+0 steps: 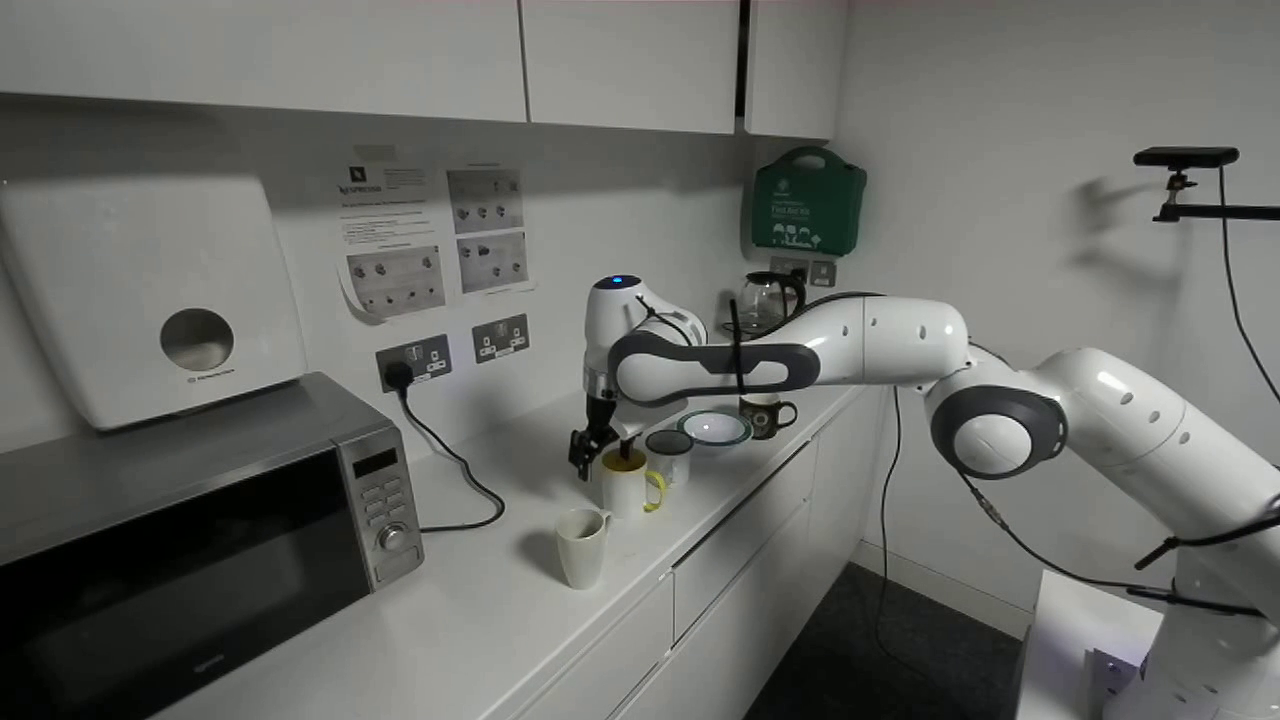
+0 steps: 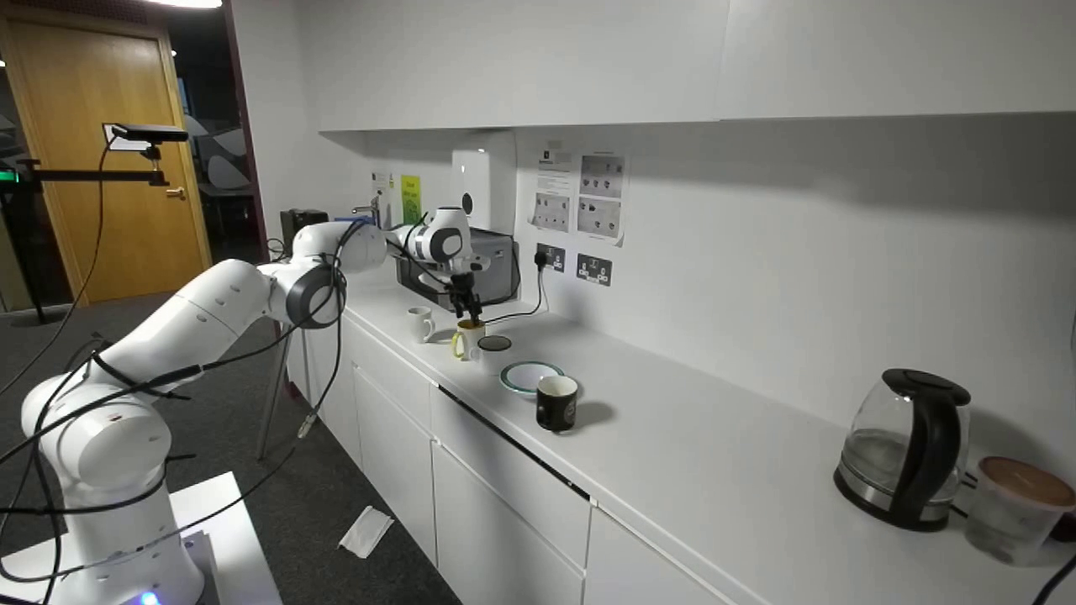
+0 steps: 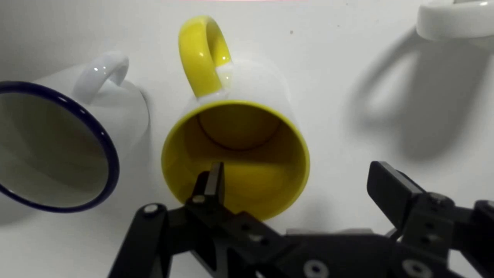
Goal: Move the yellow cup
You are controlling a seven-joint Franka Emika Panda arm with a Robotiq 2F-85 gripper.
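yellow-lined cup (image 3: 239,119): fingers (image 3: 391,189) parted, one overlapping its mouth | blue-rimmed mug (image 3: 73,131): just beside

My claw (image 3: 297,170) has one finger (image 3: 216,183) over the mouth of the yellow cup (image 3: 236,133) (can't tell how deep), the other out past its rim above bare surface (image 3: 328,88). So in the wrist view I've got room right of the claw, until a white mug (image 3: 455,21) up in the corner. Left is tight tbh: a blue-rimmed mug (image 3: 71,143) sits just beside the cup, with a bowl (image 2: 530,376) and dark mug (image 2: 555,407) beyond.
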